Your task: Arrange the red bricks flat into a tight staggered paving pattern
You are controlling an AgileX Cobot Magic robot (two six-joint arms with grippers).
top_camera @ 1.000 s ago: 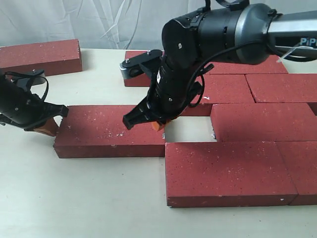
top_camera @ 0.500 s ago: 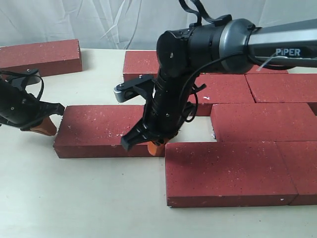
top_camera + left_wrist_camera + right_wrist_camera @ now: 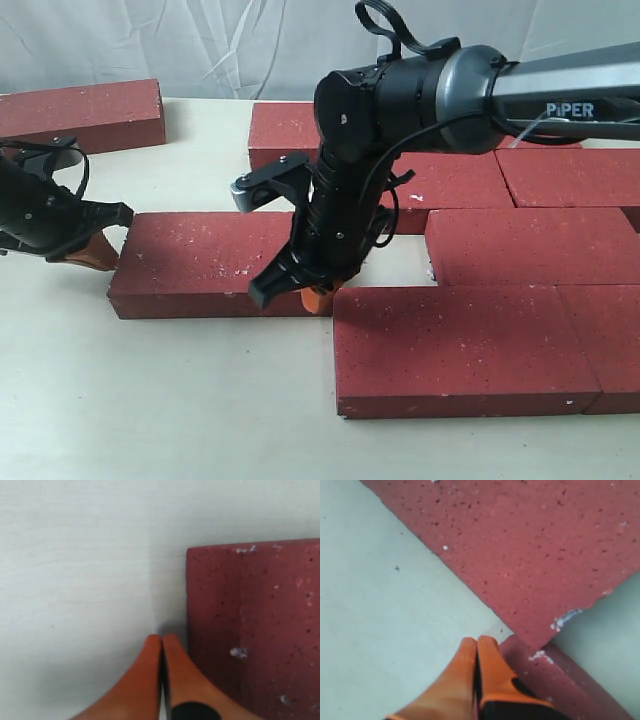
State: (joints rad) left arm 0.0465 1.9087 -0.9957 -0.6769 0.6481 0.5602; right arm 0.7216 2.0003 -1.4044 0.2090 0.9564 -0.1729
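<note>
One brick (image 3: 200, 262) lies left of paved bricks (image 3: 460, 345) — touching.

Open table (image 3: 180, 400); gap (image 3: 408, 262) between red bricks (image 3: 460, 345) seemingly narrow

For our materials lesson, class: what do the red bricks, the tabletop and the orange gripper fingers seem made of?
Red bricks: likely fired clay or concrete, matte and gritty, with dark pits and white flecks. Tabletop: smooth, pale, faintly streaked; perhaps laminate or painted board. Orange fingers: smooth, evenly coloured; possibly plastic or rubber.
</note>
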